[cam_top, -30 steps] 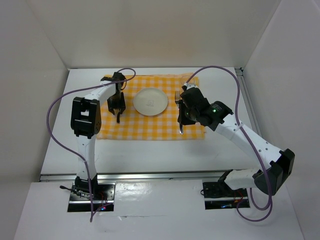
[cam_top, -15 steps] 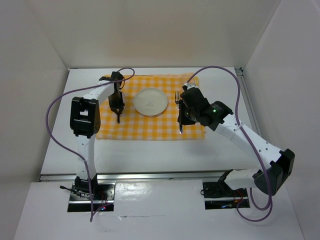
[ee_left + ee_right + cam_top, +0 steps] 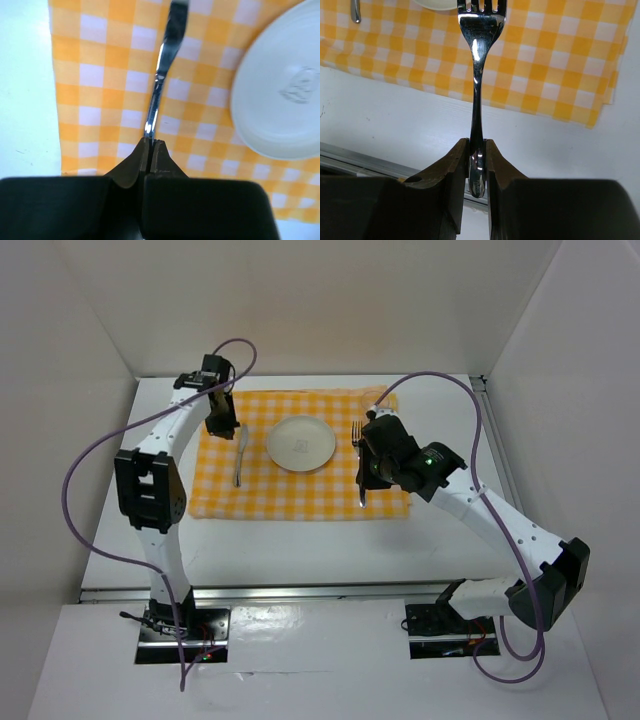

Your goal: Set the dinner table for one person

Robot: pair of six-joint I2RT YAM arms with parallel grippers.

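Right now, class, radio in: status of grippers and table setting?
Left gripper shut, empty. Right gripper shut on fork. Knife left of plate. Nothing obstructing.

Flat white dinner table [image 3: 300, 550], metal rail along near edge

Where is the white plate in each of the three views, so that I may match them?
Top external: the plate at the centre, on the checked cloth.
Left wrist: the plate at the right side, cut by the edge.
Right wrist: a sliver at the top edge, left of the fork tines.
Shared landmark: the checked cloth.
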